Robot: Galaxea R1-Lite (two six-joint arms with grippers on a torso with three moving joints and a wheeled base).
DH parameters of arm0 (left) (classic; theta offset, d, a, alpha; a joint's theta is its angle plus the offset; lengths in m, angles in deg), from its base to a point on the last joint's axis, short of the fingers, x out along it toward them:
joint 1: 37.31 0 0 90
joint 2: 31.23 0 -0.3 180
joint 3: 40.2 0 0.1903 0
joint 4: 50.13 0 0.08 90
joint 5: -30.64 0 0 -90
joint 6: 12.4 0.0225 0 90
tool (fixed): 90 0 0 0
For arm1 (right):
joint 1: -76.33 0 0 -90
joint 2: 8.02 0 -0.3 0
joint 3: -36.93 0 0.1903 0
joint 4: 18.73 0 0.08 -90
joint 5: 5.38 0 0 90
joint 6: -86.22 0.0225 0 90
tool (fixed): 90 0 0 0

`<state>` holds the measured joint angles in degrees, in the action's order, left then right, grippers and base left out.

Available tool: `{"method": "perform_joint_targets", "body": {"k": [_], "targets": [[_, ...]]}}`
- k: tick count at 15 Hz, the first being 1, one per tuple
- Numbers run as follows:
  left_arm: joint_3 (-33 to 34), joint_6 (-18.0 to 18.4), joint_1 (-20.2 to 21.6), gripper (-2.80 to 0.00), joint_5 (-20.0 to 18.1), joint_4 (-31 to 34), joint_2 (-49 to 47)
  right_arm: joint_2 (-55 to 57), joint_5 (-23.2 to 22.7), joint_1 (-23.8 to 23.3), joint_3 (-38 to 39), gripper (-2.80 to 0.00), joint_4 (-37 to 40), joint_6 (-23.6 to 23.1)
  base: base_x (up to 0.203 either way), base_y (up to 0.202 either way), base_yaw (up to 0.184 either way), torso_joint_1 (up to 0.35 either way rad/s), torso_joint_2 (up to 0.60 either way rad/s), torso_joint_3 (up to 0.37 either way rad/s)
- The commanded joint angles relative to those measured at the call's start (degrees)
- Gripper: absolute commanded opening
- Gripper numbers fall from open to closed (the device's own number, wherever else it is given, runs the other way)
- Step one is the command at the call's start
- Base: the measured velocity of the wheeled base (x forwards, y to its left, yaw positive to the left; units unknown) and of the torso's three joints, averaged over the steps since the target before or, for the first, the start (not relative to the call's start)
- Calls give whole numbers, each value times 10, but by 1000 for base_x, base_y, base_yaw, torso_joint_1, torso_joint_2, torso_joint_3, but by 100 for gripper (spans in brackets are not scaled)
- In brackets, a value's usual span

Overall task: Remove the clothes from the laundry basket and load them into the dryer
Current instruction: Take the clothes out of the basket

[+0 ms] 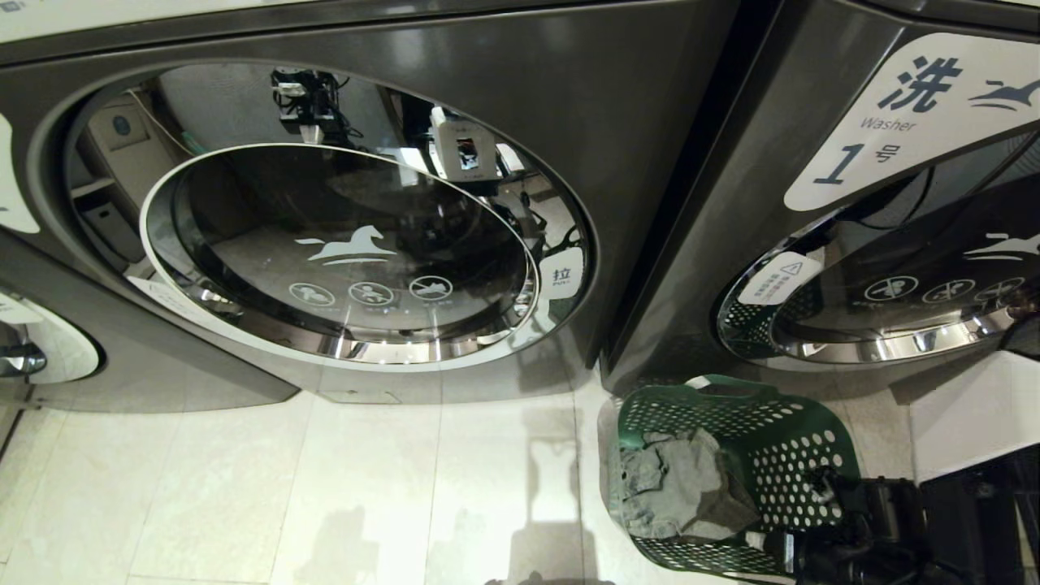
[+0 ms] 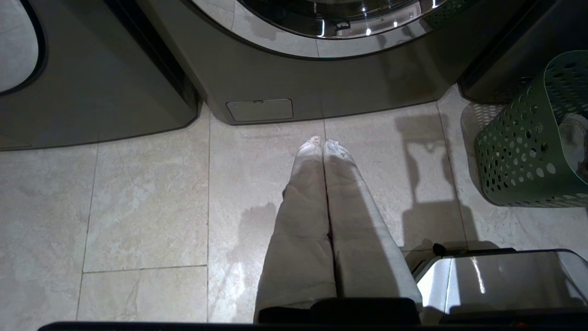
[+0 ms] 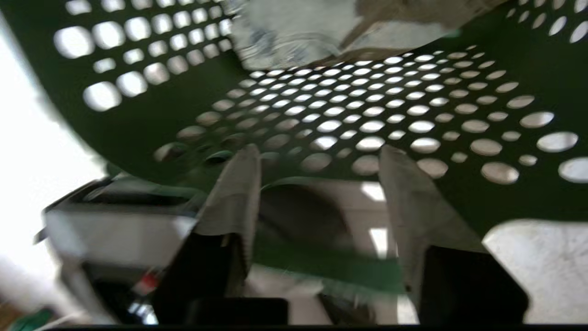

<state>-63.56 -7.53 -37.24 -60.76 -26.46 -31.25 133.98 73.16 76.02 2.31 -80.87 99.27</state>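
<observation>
In the head view, the laundry basket (image 1: 764, 455) is standing on the floor (image 1: 325, 487) in the gap at the foot of two dark grey machines. The clothes (image 1: 678, 487), a crumpled grey-green bundle, are lying inside it against the wall nearer the left machine. The right claw (image 1: 768, 542) is coming in low at the basket's near rim, probably because the garments sit deep and have to be reached over the edge. The machine straight ahead (image 1: 325, 219), with its big chrome-ringed glass door, is sitting closed, so on my reading nothing can be loaded until that door is opened. The machine on the right is carrying a "Washer" label (image 1: 910, 114).

In the left wrist view, the left claw (image 2: 321, 143) is hanging over bare floor tiles with its fingers (image 2: 303, 193) pressed together, empty, well apart from the basket; it appears to be parked out of the way.

In the right wrist view, the right claw's two fingers (image 3: 239, 193) are standing apart at a middling width, holding nothing, with the basket's perforated green wall just beyond them. The clothes are showing pale farther in, not yet between the fingers.
</observation>
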Motion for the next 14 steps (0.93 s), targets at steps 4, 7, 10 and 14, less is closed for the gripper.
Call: {"method": "perform_joint_targets", "body": {"k": [4, 7, 10, 14], "targets": [[0, 0, 0, -280, 0, 0, 0, 73, -8, -8, -49, 0, -22, -2, 0, 0, 0, 0, 0, 0], [0, 0, 0, -280, 0, 0, 0, 62, -7, -11, -43, 0, -22, -2, 0, 0, 0, 0, 0, 0], [0, 0, 0, -280, 0, 0, 0, 54, -7, -53, -39, 0, -22, -22, 0, 0, 0, 0, 0, 0], [0, 0, 0, -280, 0, 0, 0, 92, -22, -99, -105, 0, -22, -112, 0, 0, 0, 0, 0, 0]]}}
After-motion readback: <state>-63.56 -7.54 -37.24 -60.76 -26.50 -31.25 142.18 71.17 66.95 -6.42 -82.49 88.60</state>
